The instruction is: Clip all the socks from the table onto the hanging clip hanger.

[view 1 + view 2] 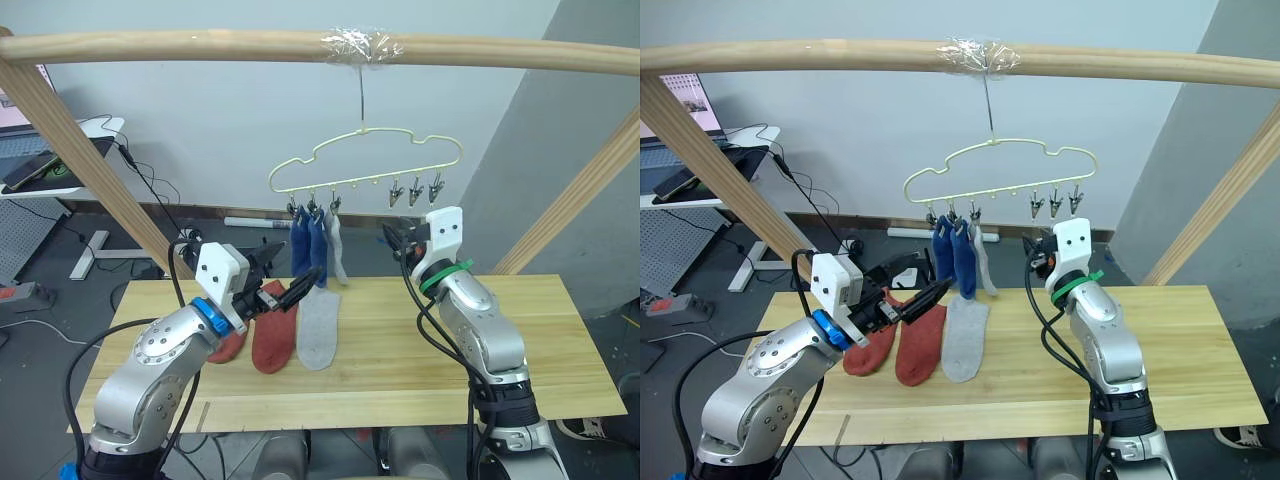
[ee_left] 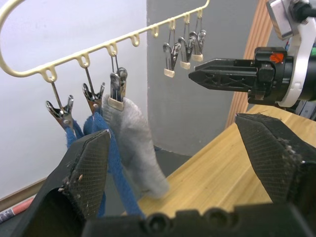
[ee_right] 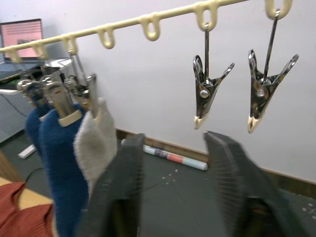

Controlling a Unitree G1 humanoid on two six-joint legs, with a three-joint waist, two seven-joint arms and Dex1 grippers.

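The clip hanger (image 1: 365, 160) hangs by its hook from the top pole. Its three left clips hold two blue socks (image 1: 308, 245) and a light grey sock (image 1: 338, 245). Three clips (image 1: 415, 190) at its right end hang empty. Two rust-red socks (image 1: 272, 338) and another grey sock (image 1: 320, 325) lie flat on the table (image 1: 520, 340). My left gripper (image 1: 295, 272) is open above the red socks, just left of the hanging blue socks. The right gripper (image 1: 400, 240) is partly open and holds nothing, below the empty clips (image 3: 207, 94) and right of the hanging grey sock (image 3: 94, 143).
A thick wooden pole frame (image 1: 200, 45) spans overhead, with slanted posts (image 1: 90, 160) at both sides. A desk with a laptop (image 1: 40, 165) and floor cables stand behind on the left. The right half of the tabletop is bare wood.
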